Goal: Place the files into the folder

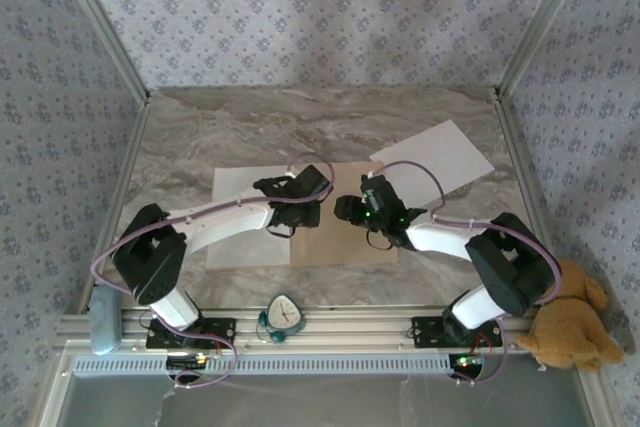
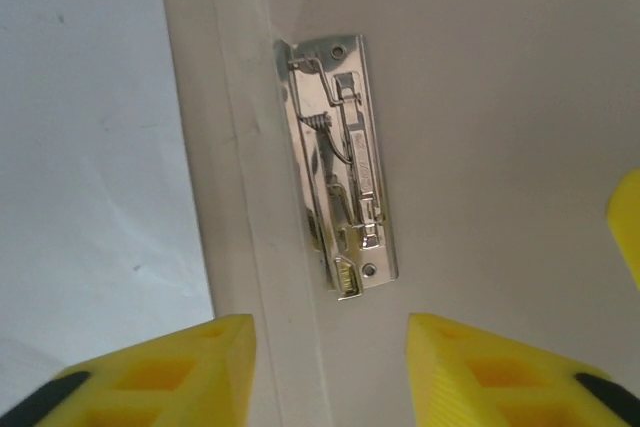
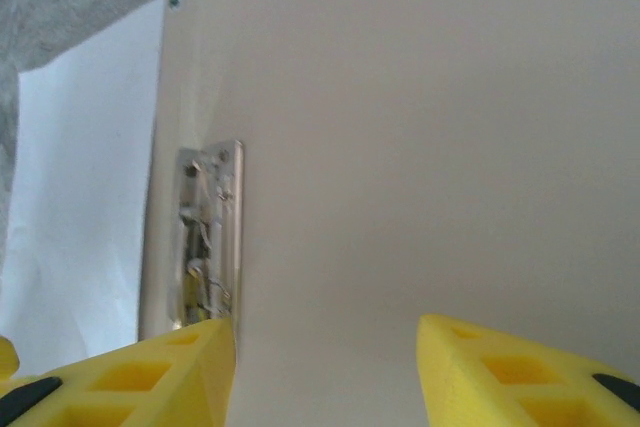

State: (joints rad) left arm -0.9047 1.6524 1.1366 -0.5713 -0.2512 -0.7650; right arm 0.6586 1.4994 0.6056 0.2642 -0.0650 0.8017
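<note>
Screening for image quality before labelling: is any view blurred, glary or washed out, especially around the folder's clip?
Top external: even, soft light, faint shadows on the folder, no glare. Left wrist: metal clip sharp with bright reflections; yellow fingers blurred at the frame's bottom. Right wrist: hazy, washed out, the clip soft.

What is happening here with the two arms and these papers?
Two robot arms are working over a tan folder in the middle of the table. The left fingers hover just above its metal clip and the right fingers over the bare tan part to the right of it, both open and holding nothing. No paper is clipped in yet. One white sheet lies beside the folder on the left, partly under the left arm. The other sheet lies near the folder's far right corner.
</note>
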